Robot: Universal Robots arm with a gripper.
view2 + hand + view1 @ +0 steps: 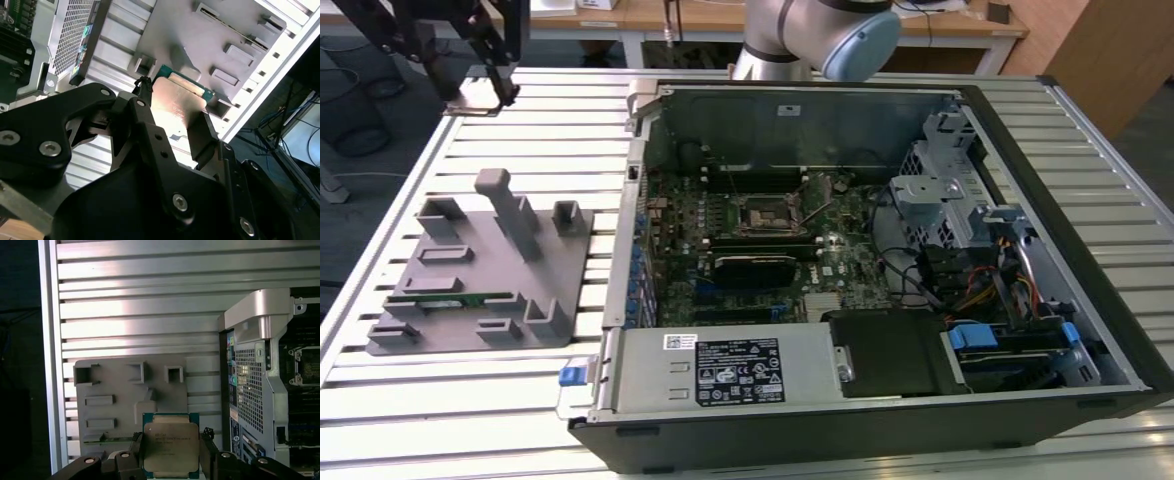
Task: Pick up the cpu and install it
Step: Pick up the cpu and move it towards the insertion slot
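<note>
First wrist view: two black fingers [137, 452] press against opposite edges of the cpu [170, 447], so the gripper [171, 454] is closed narrowly on the chip and holds it. The cpu's silver top plate faces this camera, with its green rim showing around the plate.

In the second wrist view the gripper [172, 117] appears from behind its black linkage. The cpu [180, 100] sits flat between the fingers [202, 135], its metal plate catching the light.

Behind the chip in both wrist views lies the grey plastic tray [115, 385] with its raised blocks and shallow pockets. The chip appears to be clear of it, though the gap cannot be judged.

The tray rests on a slatted aluminium table [140, 305]. Just beside the tray stands the perforated metal wall of an open computer case [255, 390].

In the exterior view the tray [467, 290] sits on the table [454, 410] at the exterior view's left, with a thin green memory stick [454, 297] lying in it. The computer case [1067, 200] lies open at the exterior view's right. Its motherboard [720, 200] is exposed, with the square socket [761, 212] near the middle. Part of the robot arm [821, 35] shows beyond the case.
</note>
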